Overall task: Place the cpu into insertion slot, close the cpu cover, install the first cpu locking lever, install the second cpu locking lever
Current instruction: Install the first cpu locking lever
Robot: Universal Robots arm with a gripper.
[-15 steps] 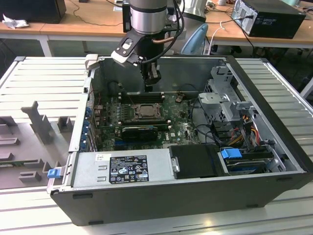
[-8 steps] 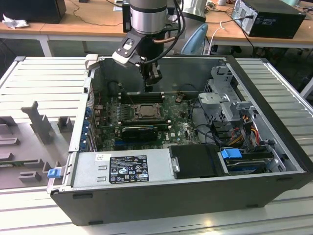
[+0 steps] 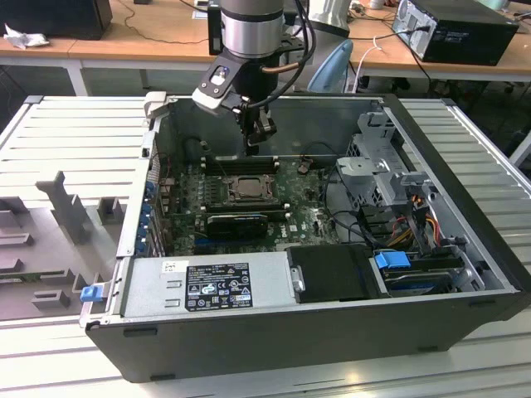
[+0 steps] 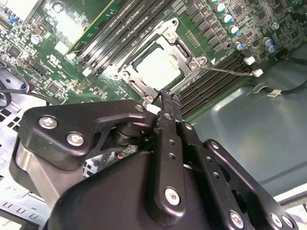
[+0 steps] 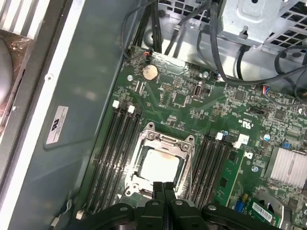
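Scene: open computer case (image 3: 465,207) lying on a slatted bench (image 3: 75,133), the robot arm reaching down into it.
End effector: the end effector (image 3: 253,148) hangs over the far edge of the insertion slot (image 3: 246,188). Its fingers are pressed together with nothing seen between them.
Cpu: pale square cpu (image 5: 160,165) sits in the slot, with the grey cpu cover (image 5: 165,141) lying flat around it.
Exterior view: shows the whole case. A long black graphics card (image 3: 236,224) lies just in front of the slot, a power supply (image 3: 207,286) is nearest the camera, and a drive cage (image 3: 377,162) and coloured cables (image 3: 415,220) are on the exterior view's right.
First wrist view: shows memory slots (image 5: 112,153) on both sides of the socket, a coin cell (image 5: 150,72) farther up the board and a finned heatsink (image 5: 288,165).
Second wrist view: shows a thin metal rod (image 4: 225,71) running from a socket corner across the memory slots to their white clips.
In the way: in both wrist views the end effector's black body covers the socket's near edge. Whether the fingertip (image 4: 166,98) touches the cover cannot be told.
Bench, beside the case: a grey moulded fixture (image 3: 50,224).
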